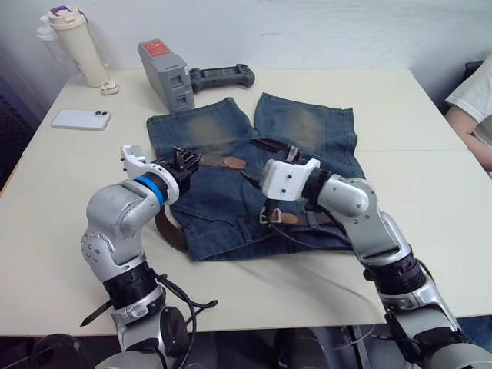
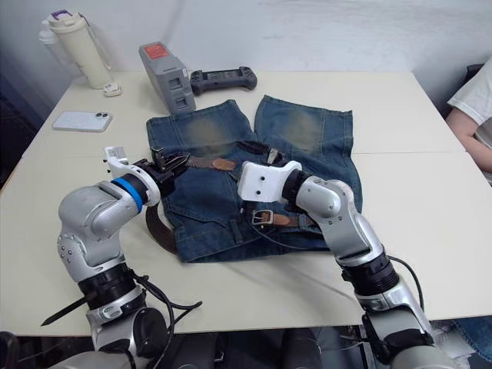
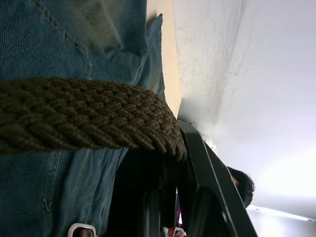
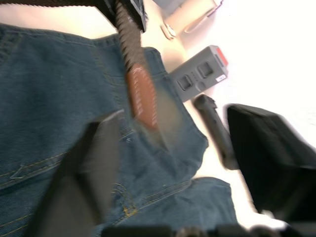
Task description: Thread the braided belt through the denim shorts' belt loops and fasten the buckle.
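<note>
The faded blue denim shorts (image 1: 254,181) lie mid-table, waistband toward the near edge, with the brown woven braided belt (image 1: 219,162) across them and its silver rectangular buckle (image 2: 263,217) at the waistband. The left gripper (image 1: 183,163) is clamped on the belt's free end; the right gripper (image 4: 168,163) hangs wide open above the denim. Threading seems to be underway, so the next move likely needs that end steered into a loop.

1. Looks like a lab or office test room: plain white wall (image 1: 323,31), pale table (image 1: 400,100).
2. Gear on table: grey battery pack (image 1: 166,74), black handheld controller (image 1: 223,75), phone (image 1: 81,119), tumbler (image 1: 77,42).
</note>
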{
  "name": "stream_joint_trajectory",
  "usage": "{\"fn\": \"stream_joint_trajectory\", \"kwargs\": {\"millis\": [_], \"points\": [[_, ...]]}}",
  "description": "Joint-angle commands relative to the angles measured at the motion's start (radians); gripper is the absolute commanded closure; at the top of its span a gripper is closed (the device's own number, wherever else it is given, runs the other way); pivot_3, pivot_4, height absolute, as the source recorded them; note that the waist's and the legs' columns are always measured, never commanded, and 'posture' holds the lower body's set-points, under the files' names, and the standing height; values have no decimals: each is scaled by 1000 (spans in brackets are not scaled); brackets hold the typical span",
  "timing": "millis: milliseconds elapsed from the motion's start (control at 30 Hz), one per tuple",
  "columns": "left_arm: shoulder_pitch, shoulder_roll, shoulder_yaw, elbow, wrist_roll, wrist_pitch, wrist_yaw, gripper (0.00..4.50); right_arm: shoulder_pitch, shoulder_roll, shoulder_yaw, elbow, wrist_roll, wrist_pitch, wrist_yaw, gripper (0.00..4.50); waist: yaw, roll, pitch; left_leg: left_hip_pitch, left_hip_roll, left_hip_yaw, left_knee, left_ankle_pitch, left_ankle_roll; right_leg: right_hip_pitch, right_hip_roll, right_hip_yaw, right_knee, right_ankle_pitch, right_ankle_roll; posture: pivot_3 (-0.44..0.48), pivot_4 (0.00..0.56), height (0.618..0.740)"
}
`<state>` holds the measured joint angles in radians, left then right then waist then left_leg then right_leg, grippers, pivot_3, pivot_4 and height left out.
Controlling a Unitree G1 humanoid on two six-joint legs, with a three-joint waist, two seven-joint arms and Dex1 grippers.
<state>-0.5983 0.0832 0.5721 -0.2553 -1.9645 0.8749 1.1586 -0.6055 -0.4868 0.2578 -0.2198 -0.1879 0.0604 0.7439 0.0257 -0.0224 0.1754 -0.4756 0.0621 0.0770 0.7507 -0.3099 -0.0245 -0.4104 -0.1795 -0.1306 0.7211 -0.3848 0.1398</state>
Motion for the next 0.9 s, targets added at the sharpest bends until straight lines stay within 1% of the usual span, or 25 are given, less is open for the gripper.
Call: {"fn": "stream_joint_trajectory", "kwargs": {"millis": [33, 100, 133, 200, 267, 333, 400, 433, 500, 567, 633, 733, 833, 900], "points": [[-6, 104, 28, 11, -8, 89, -118, 4500, 44, -83, -81, -113, 205, 149, 172, 79, -1, 0, 0, 0, 0, 0, -1, 0, 0, 0, 0, 0, 0, 0, 0, 0, 150, 664], [13, 157, 17, 29, -8, 143, -192, 4500, 56, -135, -114, -169, 357, 317, 269, 79, -2, 0, 0, 0, 0, 0, -1, 0, 0, 0, 0, 0, 0, 0, 0, 0, 150, 664], [21, 181, 10, 39, -8, 168, -227, 4500, 57, -161, -122, -188, 400, 369, 304, 79, -2, 1, 0, 0, 0, 0, -1, 0, 0, 0, 0, 0, 0, 0, 0, 0, 150, 664], [41, 238, -9, 55, -8, 213, -301, 4500, 50, -196, -144, -214, 467, 460, 330, 79, -2, 1, 0, 1, 0, 0, -1, 0, 0, 0, 0, 0, 0, 0, 0, 0, 150, 664], [76, 324, -51, 65, -8, 268, -389, 4500, 30, -226, -179, -242, 562, 573, 350, 79, -6, 1, 1, 1, 1, 0, -2, 0, 0, 0, 1, 0, -2, 0, 0, 0, 150, 664], [108, 383, -90, 60, -8, 294, -456, 4500, 8, -255, -196, -262, 627, 655, 367, 79, -6, 1, 1, 2, 1, 1, -3, 0, 0, 0, 1, 1, -3, 0, 0, 0, 150, 664], [148, 414, -125, 32, -8, 295, -486, 4500, -16, -291, -219, -277, 695, 733, 393, 79, -5, 1, 1, 2, 1, 1, -4, 0, 0, 0, 1, 1, -6, 0, 0, 0, 150, 664], [178, 466, -151, 10, -8, 304, -491, 4500, -31, -314, -230, -278, 719, 770, 403, 79, -4, 1, 1, 2, 1, 1, -5, 0, 0, 0, 1, 1, -7, 0, 0, 0, 150, 664], [218, 509, -156, -20, -8, 280, -480, 4500, -55, -345, -240, -277, 742, 807, 408, 79, -3, 1, 1, 2, 1, 1, -6, 0, 0, 0, 1, 1, -8, 0, 0, 0, 150, 664], [235, 494, -140, -50, -8, 241, -488, 4500, -73, -365, -253, -278, 776, 850, 413, 79, -3, 1, 1, 2, 1, 1, -6, 0, 0, 0, 1, 1, -8, 0, 0, 0, 150, 664], [276, 501, -157, -95, -8, 228, -508, 4500, -88, -373, -262, -275, 800, 879, 413, 79, -3, 1, 1, 2, 1, 1, -6, 0, 0, 0, 1, 1, -8, 0, 0, 0, 150, 664], [338, 560, -219, -144, -8, 241, -548, 4500, -113, -366, -261, -262, 814, 892, 394, 79, -2, 1, 1, 3, 1, 1, -8, 1, 0, 1, 1, 1, -10, 0, 0, 0, 150, 664], [377, 470, -229, -154, -8, 153, -497, 4500, -123, -365, -250, -256, 816, 899, 381, 79, -2, 1, 1, 3, 1, 1, -9, 1, 0, 2, 1, 1, -12, 0, 1, 0, 150, 664], [411, 473, -244, -166, -8, 130, -469, 4500, -117, -373, -238, -252, 792, 881, 373, 79, -3, 1, 1, 4, 0, 2, -10, 1, 0, 2, 0, 1, -13, 1, 1, 0, 150, 664]]}}
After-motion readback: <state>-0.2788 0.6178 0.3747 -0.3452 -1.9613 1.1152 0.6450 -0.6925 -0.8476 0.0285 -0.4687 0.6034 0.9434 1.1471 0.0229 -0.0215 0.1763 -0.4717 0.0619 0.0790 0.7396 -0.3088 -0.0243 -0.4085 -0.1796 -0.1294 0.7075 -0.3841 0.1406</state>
